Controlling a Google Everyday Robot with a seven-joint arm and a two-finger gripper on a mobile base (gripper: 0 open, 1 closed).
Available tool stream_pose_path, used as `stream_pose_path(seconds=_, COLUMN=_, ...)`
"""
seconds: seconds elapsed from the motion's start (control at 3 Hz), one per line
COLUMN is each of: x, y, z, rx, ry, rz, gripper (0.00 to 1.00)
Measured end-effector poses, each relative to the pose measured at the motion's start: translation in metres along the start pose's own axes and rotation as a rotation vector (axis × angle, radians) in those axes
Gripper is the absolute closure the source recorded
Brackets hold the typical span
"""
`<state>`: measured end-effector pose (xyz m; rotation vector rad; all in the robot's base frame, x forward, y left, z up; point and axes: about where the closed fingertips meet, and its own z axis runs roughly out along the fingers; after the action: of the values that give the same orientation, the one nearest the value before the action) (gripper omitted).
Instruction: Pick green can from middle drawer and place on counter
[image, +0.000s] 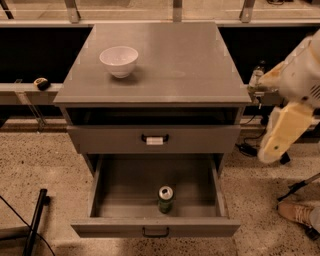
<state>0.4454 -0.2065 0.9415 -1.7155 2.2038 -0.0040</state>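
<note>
Open middle drawer holds 1 upright green can close behind its front wall; a careless descent could strike that wall or topple the can. The gripper hangs right of the cabinet, well apart; it is open. The cabinet top carries 1 white bowl, seemingly empty.

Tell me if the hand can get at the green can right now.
Probably yes: the hand hangs right of the counter, the middle drawer is pulled open, and the green can stands upright with nothing over it.
</note>
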Motion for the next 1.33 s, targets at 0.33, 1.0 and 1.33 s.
stream_pose_path(seconds=0.33, x=-0.014, y=0.033, z=0.054, rx=-0.042, ry=-0.133, rz=-0.027, gripper=0.0)
stream_pose_path(seconds=1.0, x=-0.019, y=0.048, z=0.083, rx=-0.02, ry=-0.15, rz=-0.152, gripper=0.0)
stream_pose_path(seconds=1.33, x=-0.01, y=0.087, z=0.183, rx=-0.15, ry=-0.318, rz=-0.05, gripper=0.0)
